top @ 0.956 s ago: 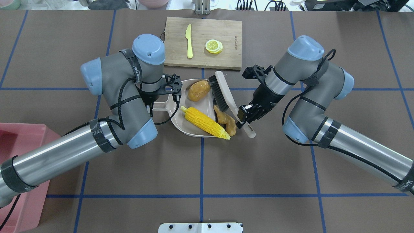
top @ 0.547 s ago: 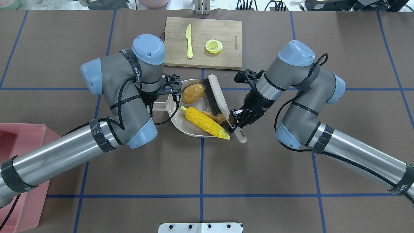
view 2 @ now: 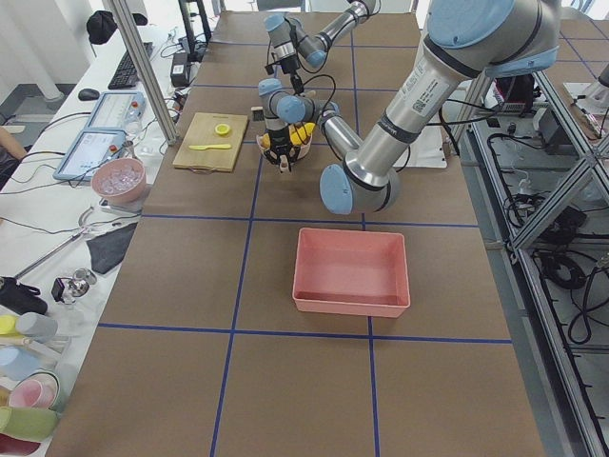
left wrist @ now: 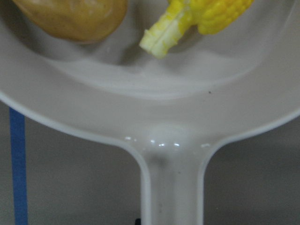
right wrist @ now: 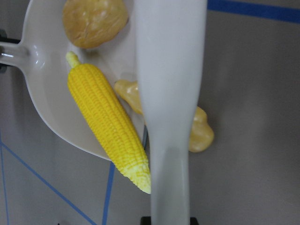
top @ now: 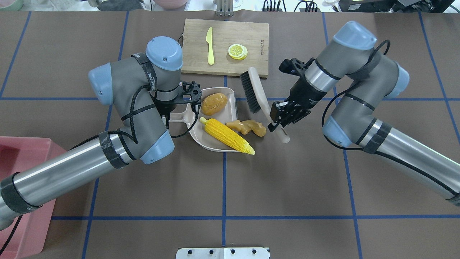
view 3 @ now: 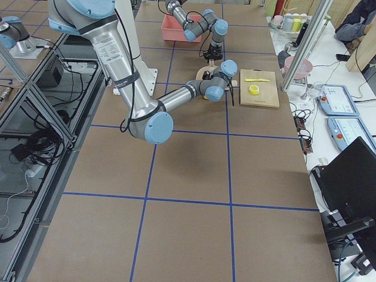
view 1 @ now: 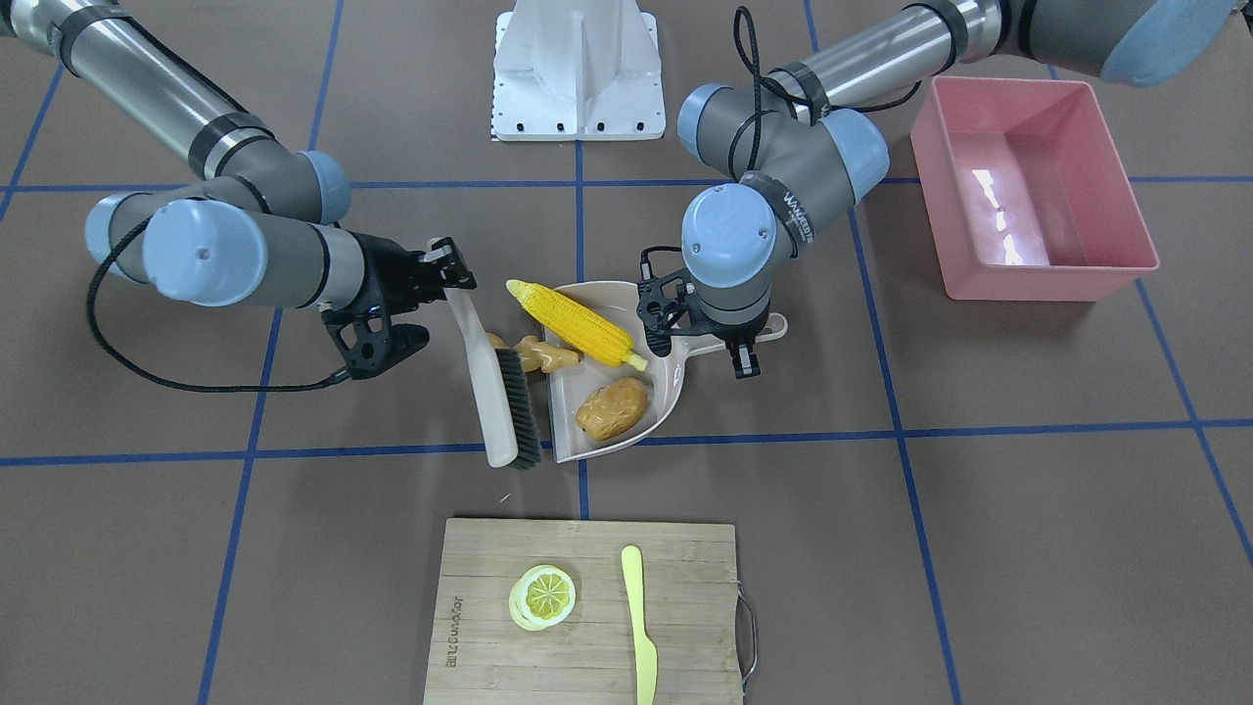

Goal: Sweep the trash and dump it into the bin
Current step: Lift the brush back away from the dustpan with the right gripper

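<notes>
A beige dustpan [top: 215,145] lies at the table's middle, and my left gripper [top: 173,116] is shut on its handle [left wrist: 171,187]. The brown potato [top: 214,103] sits inside the pan. Across the pan's front lies the yellow corn cob [top: 227,136], its tip over the lip. The tan ginger root [top: 248,127] rests at the lip, mostly on the table. My right gripper [top: 282,117] is shut on the handle of a brush [top: 251,91], held clear to the right of the ginger. The pink bin [view 1: 1028,274] stands far to my left.
A wooden cutting board [top: 251,32] at the far side carries a pale yellow knife [top: 210,46] and a lemon slice [top: 237,51]. The brush bristles hang close to the board's near edge. Blue tape lines cross the brown table cover.
The brush first swept left, pushing the ginger against the corn and pan lip, then drew back right and away from me. The potato shifted slightly left. The left arm held still.
</notes>
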Controlling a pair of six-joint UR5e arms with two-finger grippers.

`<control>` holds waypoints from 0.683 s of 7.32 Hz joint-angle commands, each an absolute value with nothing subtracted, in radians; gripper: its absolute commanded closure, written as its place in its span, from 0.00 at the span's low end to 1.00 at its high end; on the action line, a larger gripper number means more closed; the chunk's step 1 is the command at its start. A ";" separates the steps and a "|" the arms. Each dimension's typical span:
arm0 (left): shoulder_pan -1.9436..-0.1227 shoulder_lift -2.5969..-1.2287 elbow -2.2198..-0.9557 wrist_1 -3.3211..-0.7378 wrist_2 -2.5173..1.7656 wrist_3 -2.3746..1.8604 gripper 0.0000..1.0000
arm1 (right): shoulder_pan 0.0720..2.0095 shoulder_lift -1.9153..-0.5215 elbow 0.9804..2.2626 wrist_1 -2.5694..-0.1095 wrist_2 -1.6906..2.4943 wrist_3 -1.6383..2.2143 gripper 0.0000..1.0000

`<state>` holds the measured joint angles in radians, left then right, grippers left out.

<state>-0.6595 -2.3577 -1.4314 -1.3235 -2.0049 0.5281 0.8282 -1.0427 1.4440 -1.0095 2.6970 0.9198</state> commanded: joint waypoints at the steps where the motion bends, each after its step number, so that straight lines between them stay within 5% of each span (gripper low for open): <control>1: -0.660 -2.359 -1.436 -1.321 -2.005 0.554 1.00 | 0.881 -1.147 1.530 -1.019 2.740 0.978 1.00; 5: -0.658 -2.359 -1.443 -1.319 -2.005 0.601 1.00 | 0.787 -1.241 1.678 -1.006 2.728 1.292 1.00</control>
<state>-0.6594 -2.3580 -1.4426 -1.3198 -2.0049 0.5884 0.8389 -1.2280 1.6387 -1.0114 2.7496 1.1754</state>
